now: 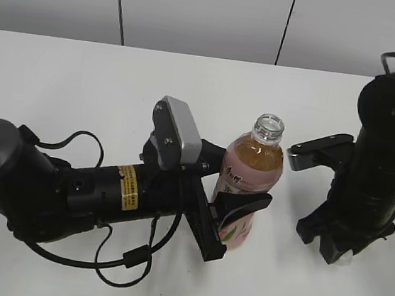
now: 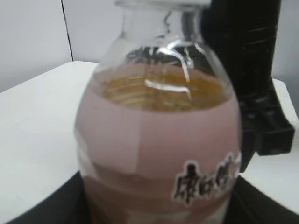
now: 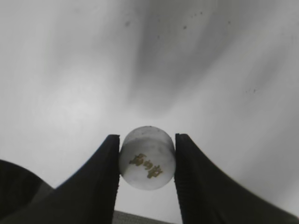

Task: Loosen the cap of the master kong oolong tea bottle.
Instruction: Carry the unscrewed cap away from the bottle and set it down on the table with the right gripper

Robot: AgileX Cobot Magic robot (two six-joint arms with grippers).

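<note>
The master kong oolong tea bottle point(image 1: 251, 170) stands upright mid-table, clear plastic with amber tea and a pink label. Its mouth point(image 1: 269, 127) is open, with no cap on it. My left gripper point(image 1: 236, 213) is shut on the bottle's lower body. In the left wrist view the bottle point(image 2: 159, 135) fills the frame between the left gripper's jaws point(image 2: 154, 207). My right gripper point(image 1: 335, 251) points down at the table to the right of the bottle, apart from it. In the right wrist view the right gripper point(image 3: 147, 140) is shut on the white cap point(image 3: 147, 158), logo facing the camera.
The white table point(image 1: 83, 85) runs to a grey panelled wall behind. The left arm's cables point(image 1: 124, 257) lie loose on the table near the front. The right arm's black body point(image 2: 247, 70) stands just behind the bottle in the left wrist view.
</note>
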